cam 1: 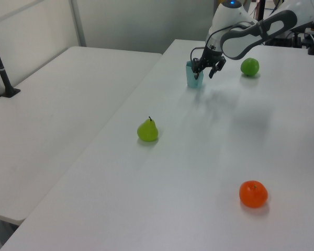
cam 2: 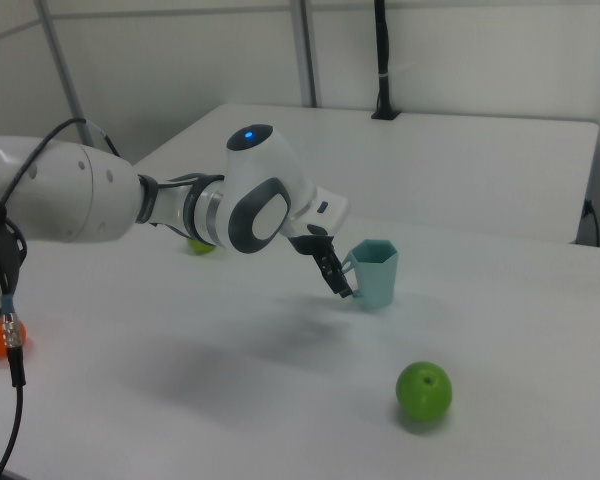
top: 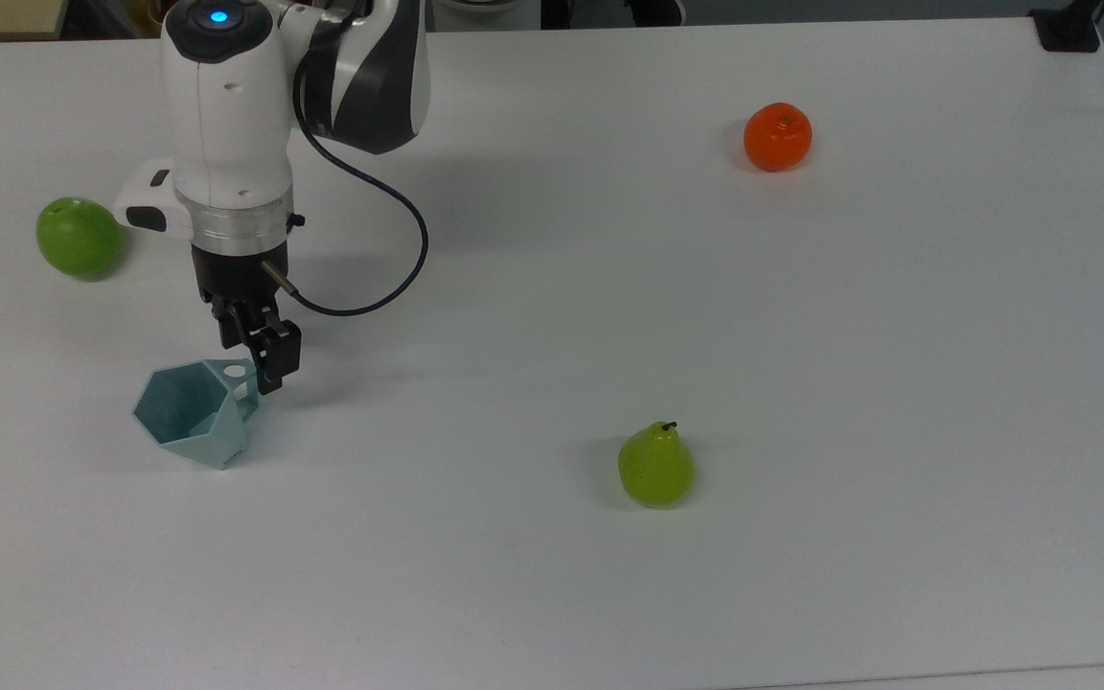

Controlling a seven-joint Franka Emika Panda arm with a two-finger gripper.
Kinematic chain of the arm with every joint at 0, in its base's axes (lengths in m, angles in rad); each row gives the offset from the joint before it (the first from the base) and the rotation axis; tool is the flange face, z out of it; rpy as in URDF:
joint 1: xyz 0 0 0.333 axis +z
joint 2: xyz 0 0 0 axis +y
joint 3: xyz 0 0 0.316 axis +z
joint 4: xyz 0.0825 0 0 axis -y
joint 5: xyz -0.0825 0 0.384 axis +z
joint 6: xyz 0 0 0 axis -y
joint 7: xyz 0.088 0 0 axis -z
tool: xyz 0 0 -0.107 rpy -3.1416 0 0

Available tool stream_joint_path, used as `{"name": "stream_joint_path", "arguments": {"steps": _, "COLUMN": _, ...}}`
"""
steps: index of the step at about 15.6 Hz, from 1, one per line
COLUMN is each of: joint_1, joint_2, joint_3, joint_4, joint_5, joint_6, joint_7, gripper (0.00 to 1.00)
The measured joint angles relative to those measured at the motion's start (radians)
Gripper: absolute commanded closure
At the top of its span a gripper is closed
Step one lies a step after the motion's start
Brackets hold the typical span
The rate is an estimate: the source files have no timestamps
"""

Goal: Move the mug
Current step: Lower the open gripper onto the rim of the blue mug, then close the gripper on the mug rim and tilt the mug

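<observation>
Teal, the mug (top: 195, 412) stood upright on the white table (top: 801, 383). We had our gripper (top: 262, 362) spread wide at its handle (top: 243, 381); closing on it seemed next.

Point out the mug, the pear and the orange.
mug (top: 190, 414): top view, on its faceted side wall.
pear (top: 655, 467): top view, middle of its green body.
orange (top: 777, 137): top view, centre of the fruit.
</observation>
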Motion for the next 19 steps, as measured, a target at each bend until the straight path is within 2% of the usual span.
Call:
{"name": "stream_joint_path", "arguments": {"steps": 2, "joint_1": 0.000, "joint_2": 0.013, "joint_3": -0.004, "joint_4": 0.000, "joint_5": 0.000, "joint_6": 0.012, "joint_7": 0.000, "gripper": 0.29}}
{"name": "stream_joint_path", "arguments": {"steps": 6, "joint_1": -0.001, "joint_2": 0.034, "joint_3": -0.007, "joint_4": 0.001, "joint_5": -0.001, "joint_6": 0.072, "joint_7": 0.000, "gripper": 0.44}}
{"name": "stream_joint_path", "arguments": {"steps": 9, "joint_1": -0.003, "joint_2": 0.051, "joint_3": -0.008, "joint_4": 0.001, "joint_5": -0.002, "joint_6": 0.105, "joint_7": 0.000, "gripper": 0.45}}
{"name": "stream_joint_path", "arguments": {"steps": 12, "joint_1": -0.003, "joint_2": 0.065, "joint_3": -0.008, "joint_4": 0.006, "joint_5": -0.015, "joint_6": 0.115, "joint_7": 0.000, "gripper": 0.55}}
{"name": "stream_joint_path", "arguments": {"steps": 17, "joint_1": -0.003, "joint_2": 0.088, "joint_3": -0.008, "joint_4": 0.032, "joint_5": -0.041, "joint_6": 0.115, "joint_7": 0.000, "gripper": 0.87}}
{"name": "stream_joint_path", "arguments": {"steps": 19, "joint_1": -0.004, "joint_2": 0.091, "joint_3": -0.008, "joint_4": 0.034, "joint_5": -0.042, "joint_6": 0.115, "joint_7": 0.000, "gripper": 0.92}}
